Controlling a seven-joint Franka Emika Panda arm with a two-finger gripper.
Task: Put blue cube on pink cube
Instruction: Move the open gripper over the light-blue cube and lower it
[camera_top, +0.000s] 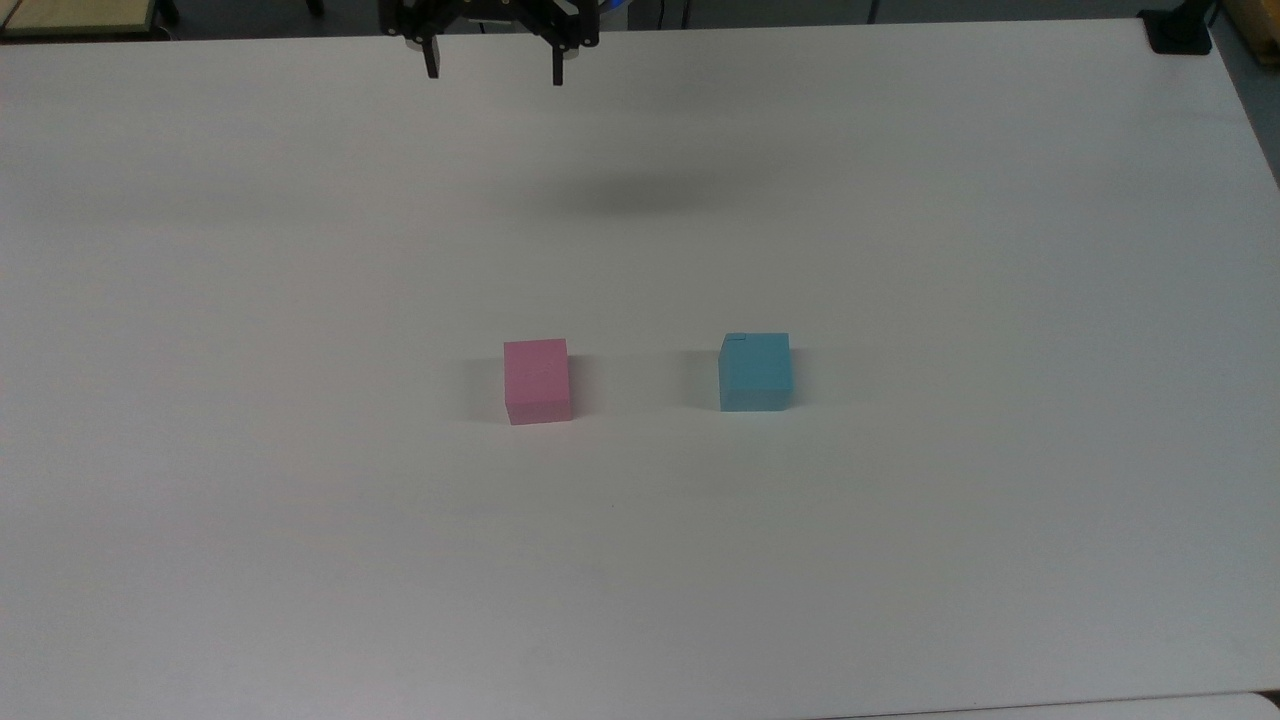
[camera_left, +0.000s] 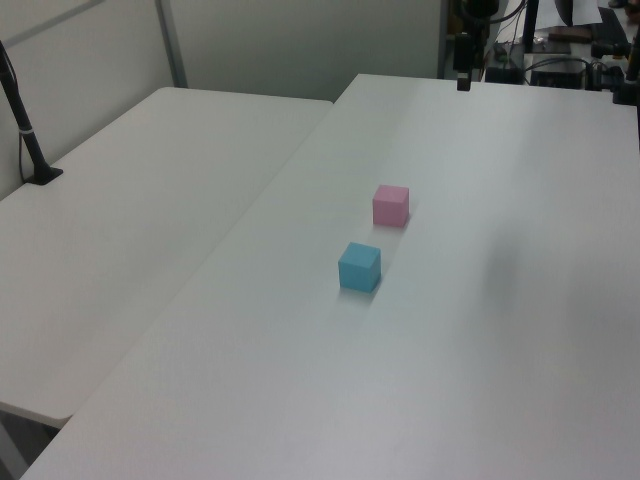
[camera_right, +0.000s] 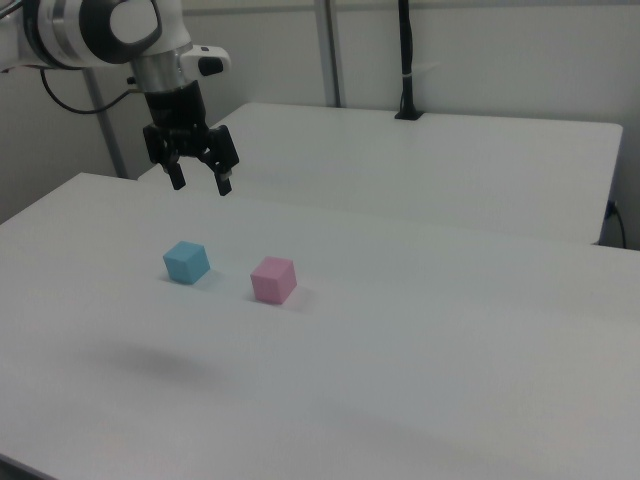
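The blue cube (camera_top: 755, 371) rests on the white table, with a tiny notch at one top corner. A little over two cube widths away, on the top view's left, stands the pink cube (camera_top: 537, 380). Both also show in the left view, blue cube (camera_left: 359, 266) and pink cube (camera_left: 390, 205), and in the right view, blue cube (camera_right: 186, 262) and pink cube (camera_right: 273, 279). My gripper (camera_top: 494, 70) hangs high over the table's far edge in the top view, open and empty, its two black fingers spread wide. In the right view the gripper (camera_right: 201, 184) floats above and behind the blue cube.
A second white table (camera_left: 130, 210) adjoins on the left view's left, with a black post (camera_left: 25, 125) clamped on it. A black clamp (camera_top: 1178, 30) sits at the top view's far right corner. Cables and equipment (camera_left: 560, 50) lie beyond the table's far end.
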